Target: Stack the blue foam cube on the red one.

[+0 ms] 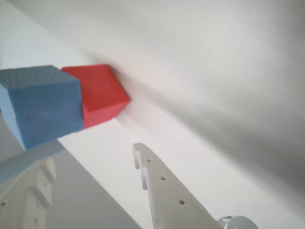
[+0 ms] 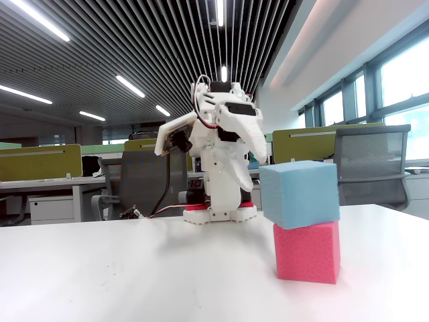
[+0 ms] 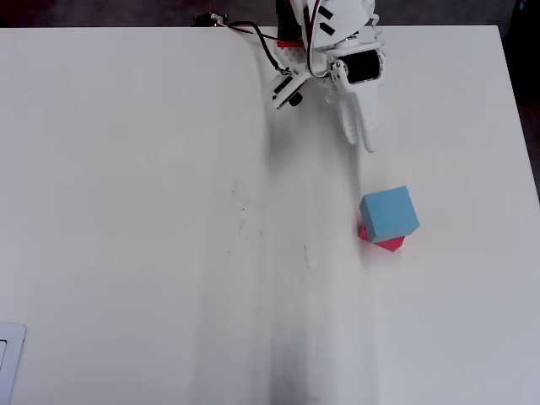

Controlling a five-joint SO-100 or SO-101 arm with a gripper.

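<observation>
The blue foam cube (image 2: 299,194) rests on top of the red one (image 2: 307,251), turned a little and overhanging its left side in the fixed view. From overhead the blue cube (image 3: 389,213) covers most of the red cube (image 3: 390,245). In the wrist view the blue cube (image 1: 43,105) and the red cube (image 1: 102,93) sit at the upper left, well apart from the fingers. My gripper (image 1: 93,152) is open and empty. It is drawn back near the arm's base (image 3: 367,145) and raised above the table (image 2: 258,151).
The white table (image 3: 126,211) carries the arm's base and its cables (image 3: 253,38) at the far edge. A white object (image 3: 8,363) lies at the overhead view's bottom left corner. Office chairs (image 2: 372,164) stand behind the table.
</observation>
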